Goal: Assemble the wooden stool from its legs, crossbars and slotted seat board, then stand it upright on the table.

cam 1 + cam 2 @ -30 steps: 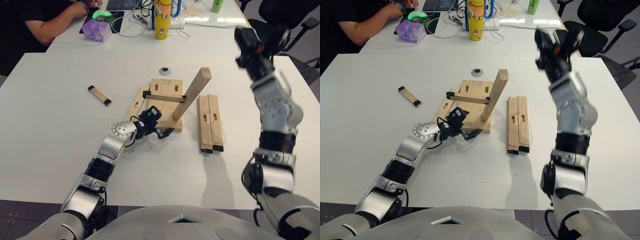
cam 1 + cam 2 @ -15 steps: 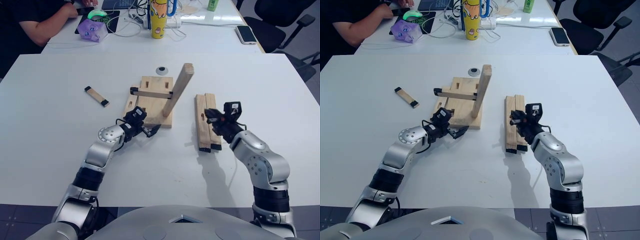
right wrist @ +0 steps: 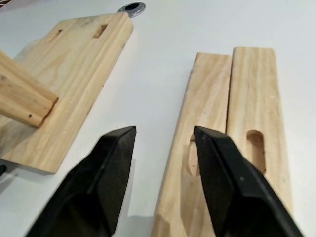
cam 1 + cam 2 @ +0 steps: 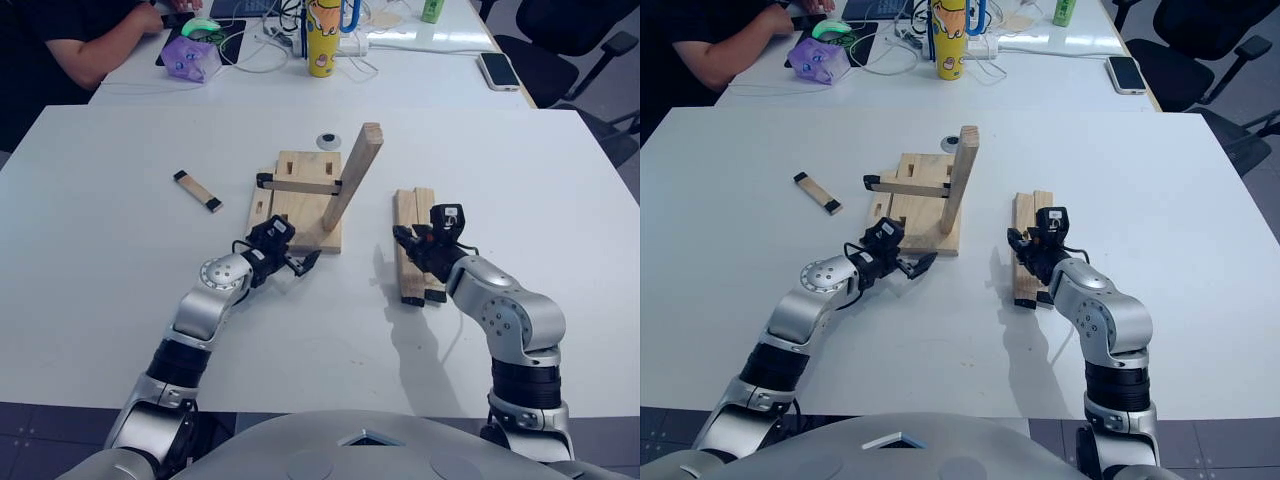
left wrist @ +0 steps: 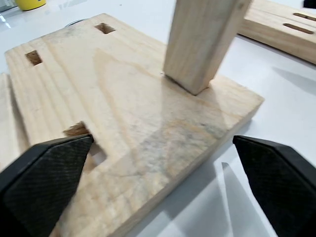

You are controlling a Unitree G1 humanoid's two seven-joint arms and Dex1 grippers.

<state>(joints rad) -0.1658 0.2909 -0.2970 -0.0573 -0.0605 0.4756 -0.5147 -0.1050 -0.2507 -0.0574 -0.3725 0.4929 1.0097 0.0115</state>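
The slotted seat board (image 4: 300,205) lies flat mid-table. One leg (image 4: 353,177) stands tilted in it, and a dark-tipped crossbar (image 4: 298,186) juts from that leg to the left. Another leg (image 4: 261,206) lies against the board's left edge. Two slotted legs (image 4: 417,238) lie side by side to the right. A loose crossbar (image 4: 197,190) lies far left. My left gripper (image 4: 300,262) is open at the board's near corner (image 5: 148,128). My right gripper (image 4: 405,240) is open, low over the inner edge of the two legs (image 3: 222,108).
A small round disc (image 4: 329,141) lies just behind the board. A second table behind holds a yellow cup (image 4: 322,40), a purple object (image 4: 193,58), cables and a phone (image 4: 497,70). Bare white tabletop (image 4: 120,270) spreads left and in front.
My right arm has swung down from high above the table to the two lying legs and then edged closer to them. The left gripper has stayed by the board.
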